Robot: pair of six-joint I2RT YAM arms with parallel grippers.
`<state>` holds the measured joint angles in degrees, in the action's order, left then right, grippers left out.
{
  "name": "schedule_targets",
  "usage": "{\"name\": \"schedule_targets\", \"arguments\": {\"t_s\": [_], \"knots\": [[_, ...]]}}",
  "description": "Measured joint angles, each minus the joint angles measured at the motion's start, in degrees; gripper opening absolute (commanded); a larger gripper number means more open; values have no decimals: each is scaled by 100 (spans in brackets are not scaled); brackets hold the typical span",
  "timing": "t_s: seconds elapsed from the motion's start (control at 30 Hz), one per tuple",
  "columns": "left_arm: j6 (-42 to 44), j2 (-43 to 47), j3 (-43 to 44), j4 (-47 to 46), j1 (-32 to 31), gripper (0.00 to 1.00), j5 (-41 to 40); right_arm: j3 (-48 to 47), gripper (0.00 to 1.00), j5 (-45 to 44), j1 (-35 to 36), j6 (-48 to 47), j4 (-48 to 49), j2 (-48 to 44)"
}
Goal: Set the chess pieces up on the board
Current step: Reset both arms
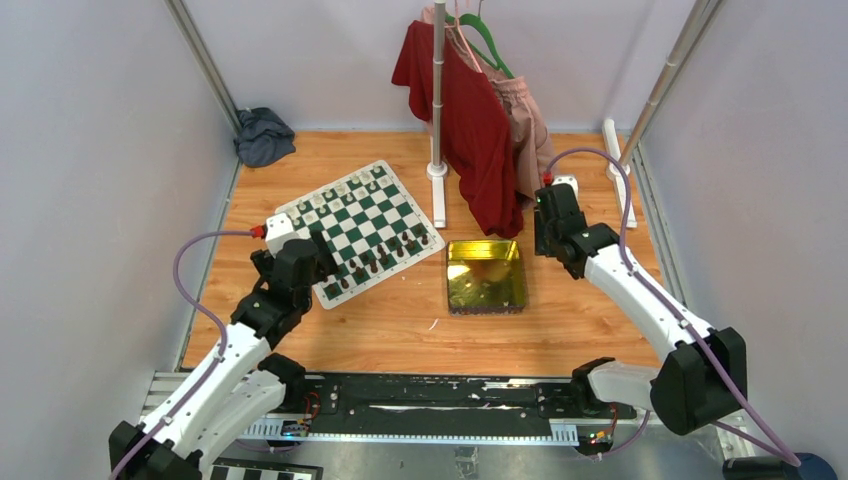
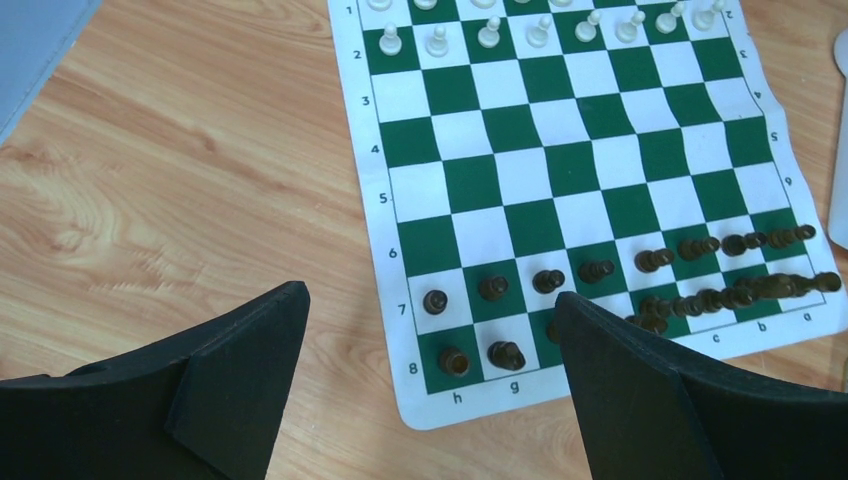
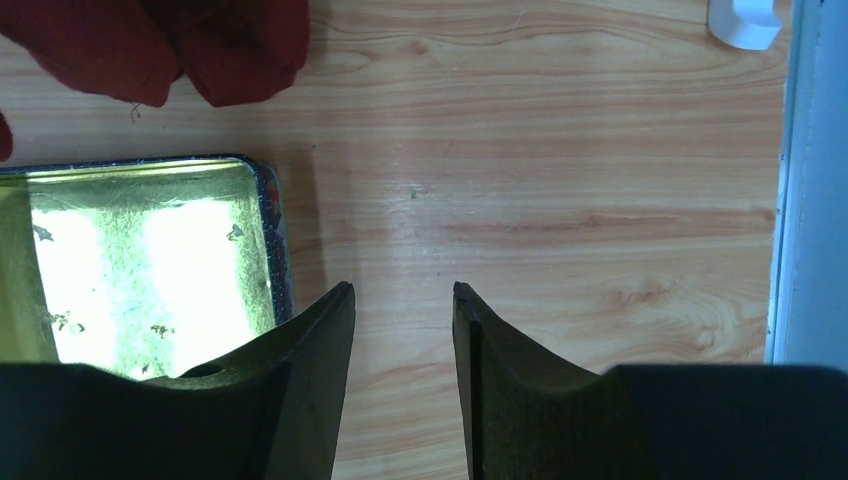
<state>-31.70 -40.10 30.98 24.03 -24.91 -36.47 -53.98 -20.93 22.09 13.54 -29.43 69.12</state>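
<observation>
The board (image 1: 355, 228) lies tilted on the wooden table, green and white squares with a white border (image 2: 400, 180). Cream-white chess pieces (image 2: 490, 35) stand in its far rows and dark brown chess pieces (image 2: 495, 288) fill the near two rows. My left gripper (image 2: 430, 300) hangs wide open above the board's near corner by squares h and g, with nothing between its fingers. Beside the gold tin's right side, my right gripper (image 3: 400, 290) is open over bare wood, holding nothing. In the top view the left gripper (image 1: 300, 262) covers the middle of the board's left edge.
A shiny gold-green tin (image 1: 485, 275) sits right of the board; its rim (image 3: 265, 200) shows in the right wrist view. Red and pink clothes (image 1: 470, 120) hang on a white stand (image 1: 437, 170) behind. A grey cloth (image 1: 262, 135) lies at the back left.
</observation>
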Motion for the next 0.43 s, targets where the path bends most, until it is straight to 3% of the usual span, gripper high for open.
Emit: {"name": "schedule_targets", "arguments": {"t_s": [0.43], "knots": [[133, -173, -293, -612, -4, 100, -232, -181, 51, -647, -33, 9, 31, -22]]}}
